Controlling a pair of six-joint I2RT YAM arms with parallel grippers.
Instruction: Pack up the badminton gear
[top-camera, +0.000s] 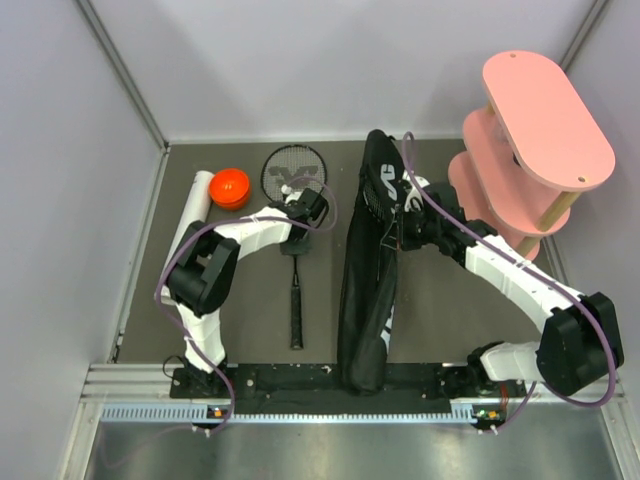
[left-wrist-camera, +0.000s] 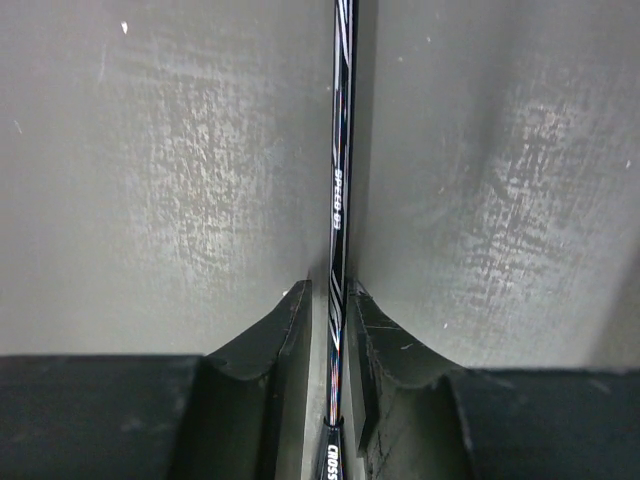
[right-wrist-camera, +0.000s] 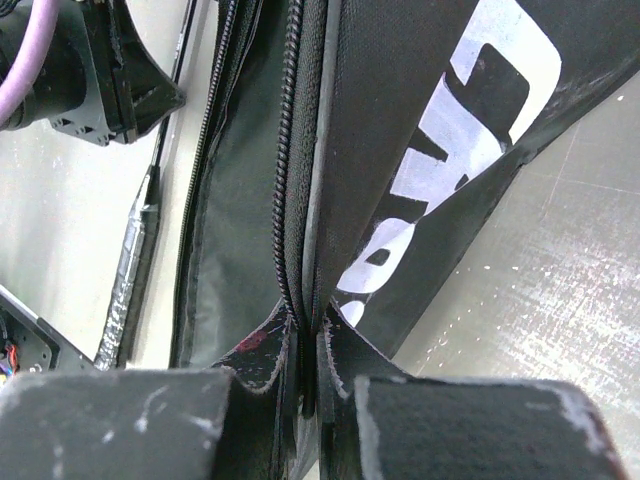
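A black racket (top-camera: 296, 270) lies on the dark mat, its head (top-camera: 293, 172) far and its handle near. My left gripper (top-camera: 305, 215) is over its shaft (left-wrist-camera: 338, 190). In the left wrist view the gripper (left-wrist-camera: 331, 295) is narrowly open, with a finger on each side of the shaft and small gaps showing. A small white part of my left arm shows over the strings. The black bag (top-camera: 368, 290) lies lengthwise in the middle. My right gripper (top-camera: 405, 228) is shut on the bag's zipper edge (right-wrist-camera: 300, 200) and holds the flap up. A white tube (top-camera: 190, 215) with an orange bowl beside it lies far left. No second racket shows clearly.
The pink tiered shelf (top-camera: 540, 140) stands at the far right, close to my right arm. Grey walls close the mat at the back and left. The arm bases sit on a black rail (top-camera: 320, 380) at the near edge.
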